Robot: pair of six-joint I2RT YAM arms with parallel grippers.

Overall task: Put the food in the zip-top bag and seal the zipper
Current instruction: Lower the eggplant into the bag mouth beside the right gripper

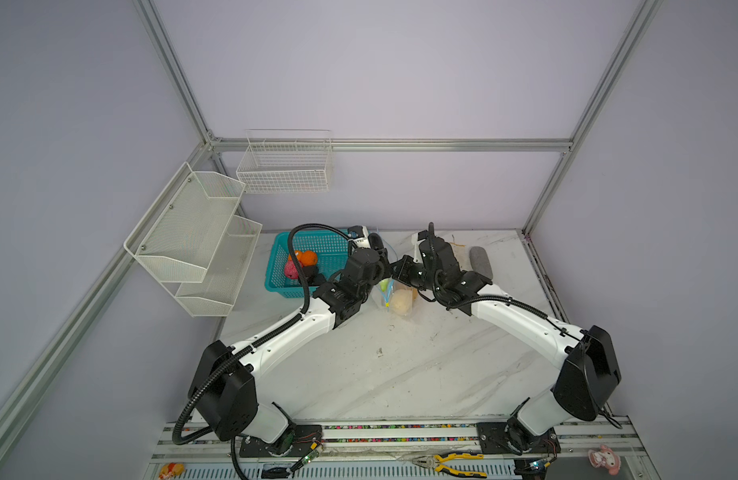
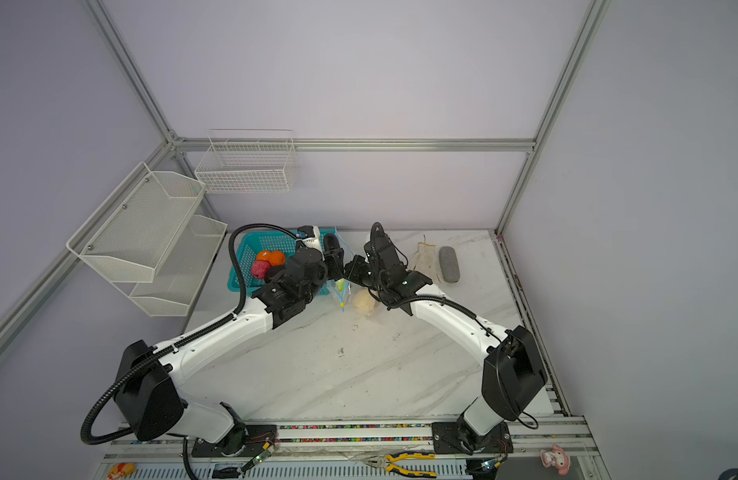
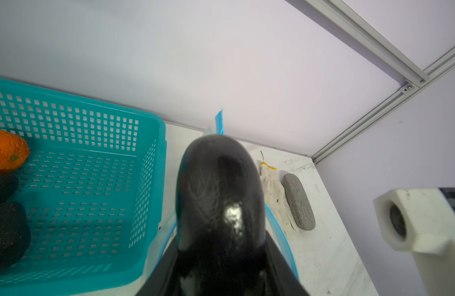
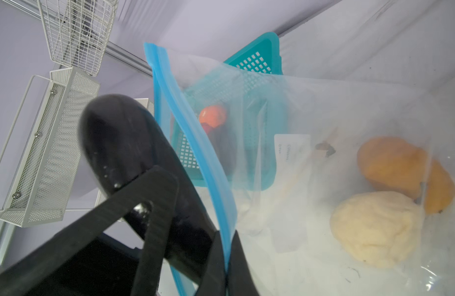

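Well to the near side of the teal basket (image 1: pixel 277 266), yellow-handled pliers (image 1: pixel 436 460) lie on the front rail (image 1: pixel 380 432). Closer in, just off the basket's near right corner in both top views, the zip-top bag (image 4: pixel 323 115) rests on the marble table (image 1: pixel 400 374). It has a cream ball (image 1: pixel 402 302) and an orange ball (image 4: pixel 398 166) inside it and a white label (image 4: pixel 291 148) on its clear side. A small yellow slider tab (image 1: pixel 387 305) sits at the near end of the zipper (image 4: pixel 185 123). The right gripper (image 4: pixel 226 256) is clamped tight on that light-blue strip and holds the bag's lip up off the table, right of the basket. Facing it, the left gripper (image 3: pixel 221 256) grips the dark eggplant (image 3: pixel 218 194) between partly closed fingers, just beside the basket's right wall. Blue strip shows on either side of the eggplant in the left wrist view, but whether it has passed the mouth cannot be told. Inside the basket, toward its left part, sit two orange balls (image 1: pixel 307 257), a pink ball (image 1: pixel 291 271) and two black lumps (image 1: pixel 312 272). Further right of the basket, beyond the right arm, a white glove (image 2: pixel 421 259) and a grey oblong pad (image 2: pixel 449 264) lie side by side. Behind and above the basket — on the walls — hang a white mesh shelf (image 1: pixel 193 224) and a white wire rack (image 1: pixel 284 170).
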